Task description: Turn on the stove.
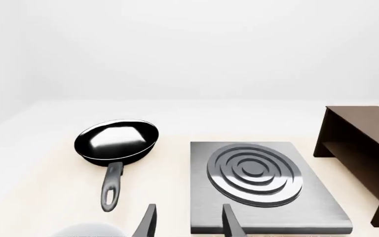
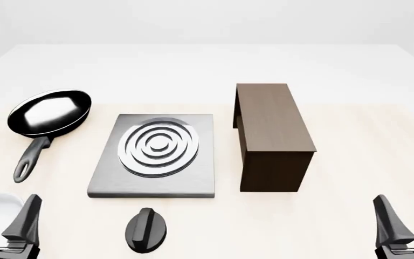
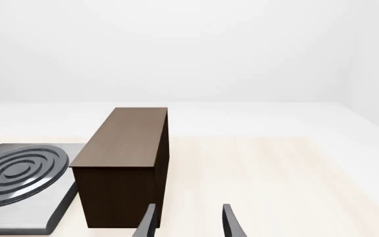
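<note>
Left tool (image 2: 7, 213) and right tool (image 2: 407, 216) sit at the near desk (image 2: 351, 162) edge, both w/ fingers spread wide, holding nothing. Knob (image 2: 146, 230) lies btwn them, left of centre, just in front of the stove (image 2: 153, 154) but apart from it. Burner (image 2: 158, 144) rings sit mid-slab. Wooden block (image 2: 271, 135) stands just right of stove. Pan (image 2: 49, 113) is far left, handle toward the near side.

Pan and block on the desk
Black frying pan (image 2: 51, 111) at far left, handle toward the near edge; tall brown wooden block (image 2: 271, 132) right of centre; pale desk (image 2: 358, 162).
</note>
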{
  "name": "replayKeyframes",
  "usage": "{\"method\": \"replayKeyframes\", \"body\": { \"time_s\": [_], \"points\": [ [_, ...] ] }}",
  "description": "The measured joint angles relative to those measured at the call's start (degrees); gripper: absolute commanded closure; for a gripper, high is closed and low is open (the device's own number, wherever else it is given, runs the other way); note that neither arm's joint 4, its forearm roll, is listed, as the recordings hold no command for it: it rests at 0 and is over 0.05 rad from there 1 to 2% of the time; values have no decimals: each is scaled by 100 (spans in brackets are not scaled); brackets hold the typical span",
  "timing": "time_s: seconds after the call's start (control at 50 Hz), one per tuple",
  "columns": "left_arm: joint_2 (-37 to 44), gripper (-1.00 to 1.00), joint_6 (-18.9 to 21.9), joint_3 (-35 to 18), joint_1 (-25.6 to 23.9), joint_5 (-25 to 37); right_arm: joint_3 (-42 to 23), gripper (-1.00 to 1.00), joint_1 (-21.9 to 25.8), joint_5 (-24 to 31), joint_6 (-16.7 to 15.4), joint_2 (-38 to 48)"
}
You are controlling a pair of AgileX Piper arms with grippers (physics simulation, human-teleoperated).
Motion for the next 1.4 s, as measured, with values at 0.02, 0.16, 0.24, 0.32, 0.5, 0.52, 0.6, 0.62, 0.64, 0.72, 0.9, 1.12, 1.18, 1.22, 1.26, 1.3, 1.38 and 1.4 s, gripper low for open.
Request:
{"method": "replayKeyframes", "body": {
  "time_s": [0.02, 0.16, 0.24, 0.32, 0.5, 0.52, 0.6, 0.62, 0.64, 0.72, 0.9, 1.12, 1.18, 1.22, 1.26, 1.3, 1.38, 1.4],
  "points": [
    [35, -100, 2, 0, -2, -16, -2, -100, 0, -1, 0, 3],
    [228, -100, -4, 0, 3, -119, -9, -100, 0, -4, 0, 16],
    [327, -100, -6, 1, 8, -181, -12, -100, 1, -5, -2, 20],
    [403, -100, -4, 1, 19, -224, -13, -100, 1, -6, -6, 23],
    [681, -100, 60, 1, 87, -389, -16, -100, 3, -7, -12, 26],
    [704, -100, 62, -6, 101, -389, -16, -100, 3, -7, -14, 26],
    [742, -100, 64, -141, 130, -236, -16, -100, 4, -7, -23, 25],
    [773, -100, 76, -199, 137, -188, -17, -100, 4, -8, -25, 25],
    [819, -100, 86, -260, 142, -146, -17, -100, 4, -8, -26, 25],
    [1034, -100, 104, -528, 145, 31, -17, -100, 5, -8, -32, 25],
    [1687, -100, 300, -1087, 268, 294, -17, -100, 5, -8, -36, 25],
    [2882, -100, 565, -1637, 293, 426, -19, -100, 8, -9, -71, 22],
    [3153, -100, 577, -1791, 243, 539, -19, -100, 9, -9, -77, 22],
    [3312, -100, 579, -1889, 197, 621, -19, -100, 10, -9, -84, 21],
    [3455, -100, 588, -1973, 151, 692, -19, -100, 10, -9, -85, 21],
    [3592, -100, 590, -2041, 112, 749, -19, -100, 10, -10, -90, 21],
    [3873, -100, 562, -2149, 28, 820, -19, -100, 11, -10, -92, 20],
    [3942, -100, 555, -2170, 10, 829, -19, -100, 11, -9, -92, 20]
  ]
}}
